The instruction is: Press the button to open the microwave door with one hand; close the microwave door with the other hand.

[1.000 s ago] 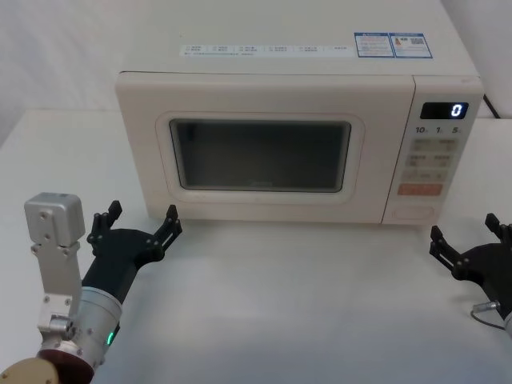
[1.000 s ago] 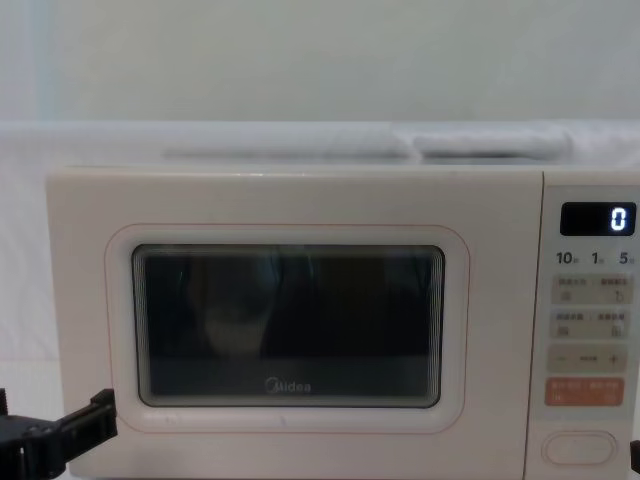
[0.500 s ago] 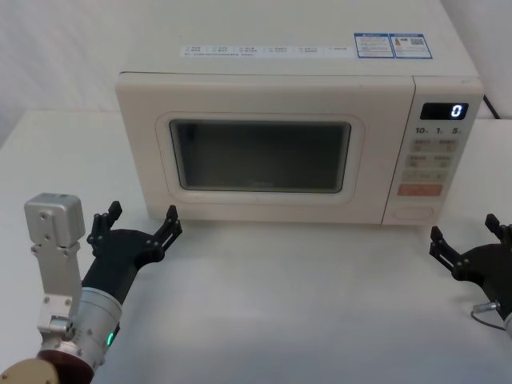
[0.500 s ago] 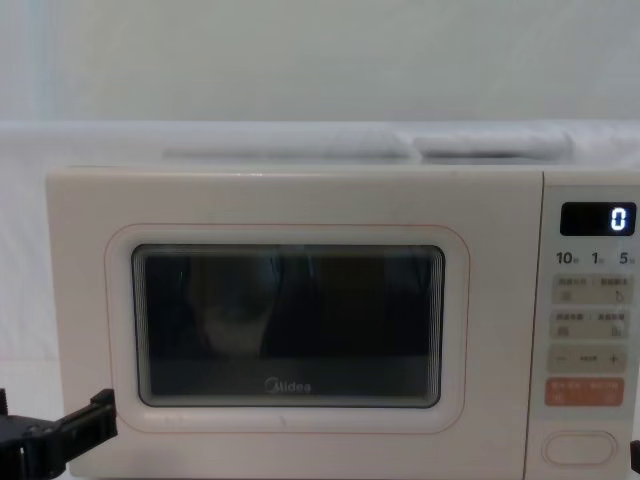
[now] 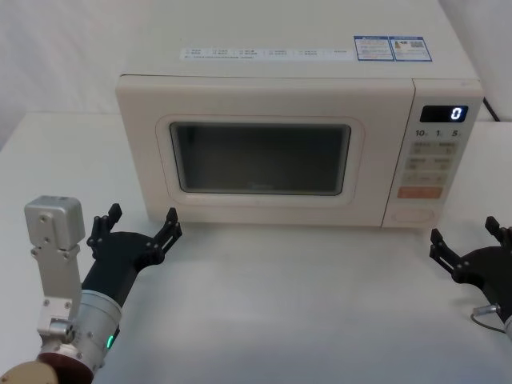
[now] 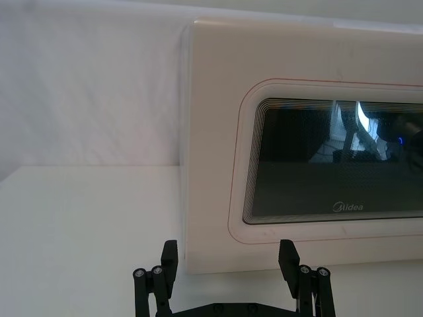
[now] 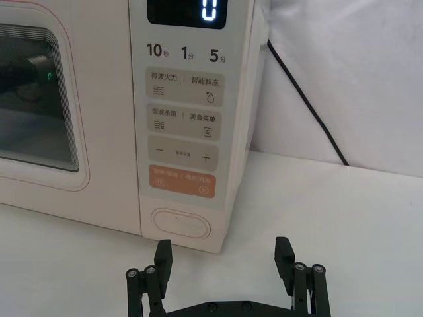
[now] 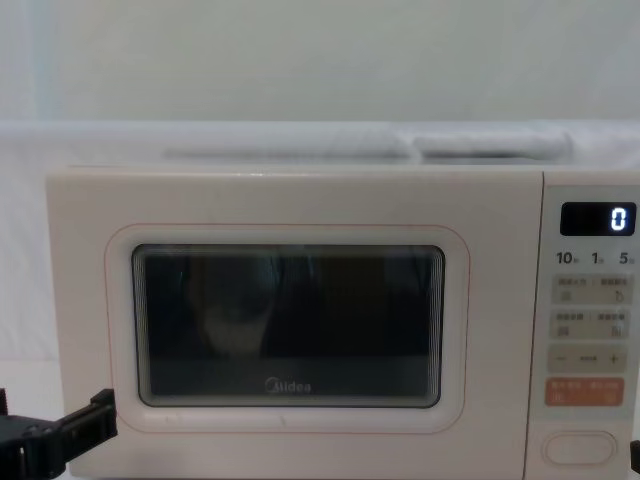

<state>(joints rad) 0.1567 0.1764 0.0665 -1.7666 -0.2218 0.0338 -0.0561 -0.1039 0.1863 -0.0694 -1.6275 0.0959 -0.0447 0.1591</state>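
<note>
Sitting shut, cream microwave door (image 5: 256, 152); left end effector (image 5: 134, 227), right end effector (image 5: 464, 244) spread wide.

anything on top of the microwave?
Flat printed labels lie on the microwave, blue-headed ones at its right rear. Nothing else rests there. The far back edge is out of view.

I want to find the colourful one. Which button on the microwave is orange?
The orange key is the wide rectangle just above the plain cream button at the bottom of the control panel. The other keys above it are pale cream with small grey markings.
</note>
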